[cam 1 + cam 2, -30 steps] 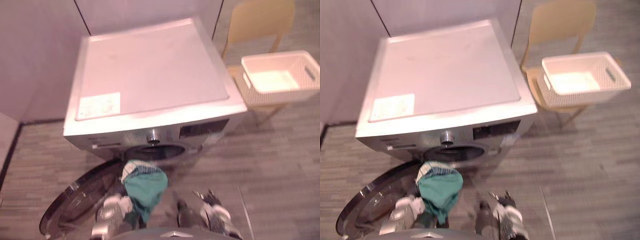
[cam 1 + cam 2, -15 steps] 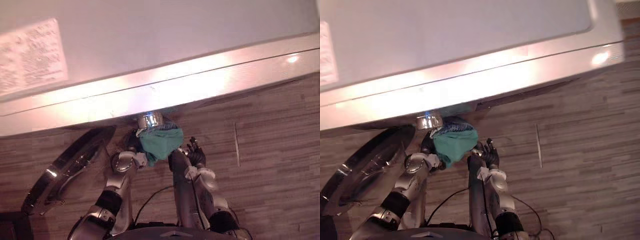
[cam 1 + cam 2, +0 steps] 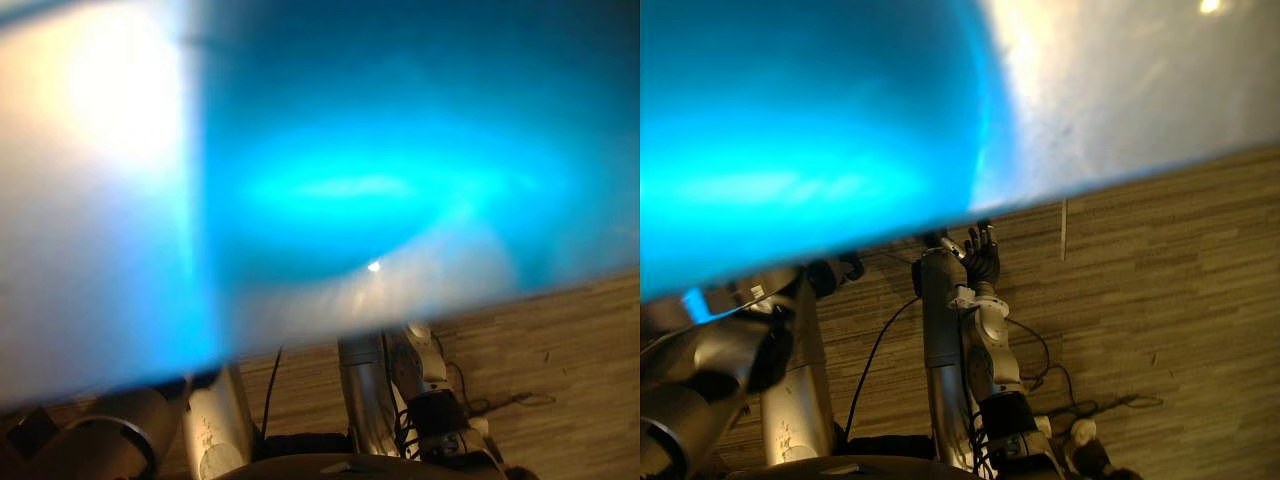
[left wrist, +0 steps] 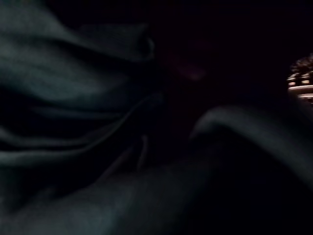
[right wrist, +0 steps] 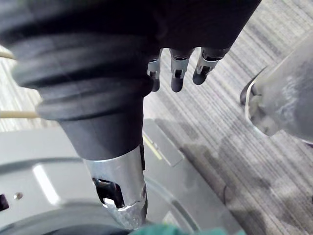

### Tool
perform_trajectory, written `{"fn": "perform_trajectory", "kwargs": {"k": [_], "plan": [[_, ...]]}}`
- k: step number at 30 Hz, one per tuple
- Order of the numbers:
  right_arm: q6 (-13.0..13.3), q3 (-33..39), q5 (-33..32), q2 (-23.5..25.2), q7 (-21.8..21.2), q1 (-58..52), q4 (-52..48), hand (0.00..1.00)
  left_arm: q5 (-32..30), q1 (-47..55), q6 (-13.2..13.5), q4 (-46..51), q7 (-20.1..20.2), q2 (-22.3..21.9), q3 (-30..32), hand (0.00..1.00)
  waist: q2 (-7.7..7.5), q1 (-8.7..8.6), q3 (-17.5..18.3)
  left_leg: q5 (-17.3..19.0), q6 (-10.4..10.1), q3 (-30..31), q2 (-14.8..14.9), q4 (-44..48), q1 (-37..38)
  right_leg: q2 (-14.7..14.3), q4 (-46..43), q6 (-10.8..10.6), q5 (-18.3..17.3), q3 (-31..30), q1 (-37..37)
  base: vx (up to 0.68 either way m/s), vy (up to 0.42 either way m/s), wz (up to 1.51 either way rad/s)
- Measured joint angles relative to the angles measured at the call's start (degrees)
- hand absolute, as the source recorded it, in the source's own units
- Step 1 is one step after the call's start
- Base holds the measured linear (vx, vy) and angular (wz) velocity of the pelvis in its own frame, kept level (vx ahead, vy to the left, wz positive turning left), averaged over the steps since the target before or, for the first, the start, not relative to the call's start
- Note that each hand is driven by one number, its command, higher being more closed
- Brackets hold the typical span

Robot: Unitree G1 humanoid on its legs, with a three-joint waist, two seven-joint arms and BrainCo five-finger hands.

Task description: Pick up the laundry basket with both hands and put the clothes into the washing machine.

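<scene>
Cloth lies close before left hand, its grip unreadable; right hand slack-fingered, empty; we judge loading unfinished.

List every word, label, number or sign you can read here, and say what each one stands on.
No text can be read anywhere.
washing machine: no legible print on the part that shows.
cloth: dark folds, no tag or label to be seen.
right hand: no marking readable.
floor: plain planks, no sign.
</scene>
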State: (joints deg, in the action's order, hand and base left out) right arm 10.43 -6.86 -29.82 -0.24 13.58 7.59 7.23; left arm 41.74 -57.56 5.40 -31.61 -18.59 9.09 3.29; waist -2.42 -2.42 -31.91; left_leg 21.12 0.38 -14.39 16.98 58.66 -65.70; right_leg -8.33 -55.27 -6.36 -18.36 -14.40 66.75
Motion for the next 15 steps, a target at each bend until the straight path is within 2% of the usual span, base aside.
{"fn": "perform_trajectory", "kwargs": {"k": [1,3,4,6,7,9,12,15], "plan": [[0.0,0.0,0.0,0.3,-0.3,-0.6,0.0,0.0,1.4,-1.8,0.4,0.0,-0.1,1.5,0.3,1.0,0.0,-0.21,0.0,0.0,0.0,0.0,0.1,0.1,-0.3,-0.1,0.0,0.0,0.1,0.0,0.2,0.01,0.065,-0.19],[0.1,0.3,0.0,1.3,-1.0,-3.4,-0.1,0.0,6.6,-7.7,3.0,1.9,-0.9,5.3,0.9,1.0,0.0,-0.86,0.0,-0.1,-0.1,0.0,0.3,0.1,-0.4,-0.2,0.1,0.1,0.3,0.2,0.3,0.03,0.061,-0.07],[0.4,0.3,0.0,1.3,-1.0,-3.9,-0.2,0.0,7.3,-9.1,3.8,3.0,-1.1,5.9,1.1,1.0,0.01,-0.96,0.0,-0.1,-0.1,0.0,0.4,0.1,-0.4,-0.2,0.2,0.2,0.3,0.4,0.3,0.04,0.056,-0.02],[0.8,0.6,0.0,1.1,-2.2,-5.5,-0.7,0.0,9.9,-11.2,9.3,4.9,-1.2,5.3,1.2,1.0,-0.15,-1.19,-0.1,-0.1,-0.1,0.1,0.5,-0.1,-0.4,-0.1,0.3,0.2,0.4,0.9,0.2,0.04,0.058,0.02],[0.8,0.7,0.1,0.8,-2.6,-5.7,-0.7,0.0,10.8,-11.4,9.4,4.5,-1.6,5.4,0.8,1.0,-0.15,-1.08,-0.1,-0.1,-0.1,0.1,0.5,-0.1,-0.3,-0.1,0.3,0.2,0.4,0.9,0.2,0.04,0.058,0.03],[0.6,0.9,-0.1,-0.6,-3.5,-5.9,-0.1,0.0,16.8,-14.2,9.7,0.1,-2.4,5.4,-0.6,1.0,-0.15,-0.86,-0.1,-0.2,-0.2,0.0,0.4,0.1,-0.2,-0.1,0.0,0.3,0.4,0.9,0.2,0.03,0.053,0.03],[0.2,1.6,-0.2,-1.8,-3.7,-6.2,0.6,0.0,17.7,-16.2,9.4,-4.3,-2.3,6.6,-4.2,1.0,-0.15,-0.66,-0.1,-0.6,-0.1,0.0,0.4,0.3,-0.3,0.0,0.1,0.6,0.7,0.9,0.3,0.0,0.052,0.03],[-0.6,3.3,-0.5,-2.6,-5.0,-8.1,0.5,0.0,15.5,-16.8,8.5,-5.6,-2.5,10.2,-10.2,1.0,-0.15,-0.92,-0.1,-1.0,0.2,-0.5,0.7,0.2,-0.4,-0.1,0.4,1.0,1.7,0.8,0.8,-0.03,0.06,-0.1]]}}
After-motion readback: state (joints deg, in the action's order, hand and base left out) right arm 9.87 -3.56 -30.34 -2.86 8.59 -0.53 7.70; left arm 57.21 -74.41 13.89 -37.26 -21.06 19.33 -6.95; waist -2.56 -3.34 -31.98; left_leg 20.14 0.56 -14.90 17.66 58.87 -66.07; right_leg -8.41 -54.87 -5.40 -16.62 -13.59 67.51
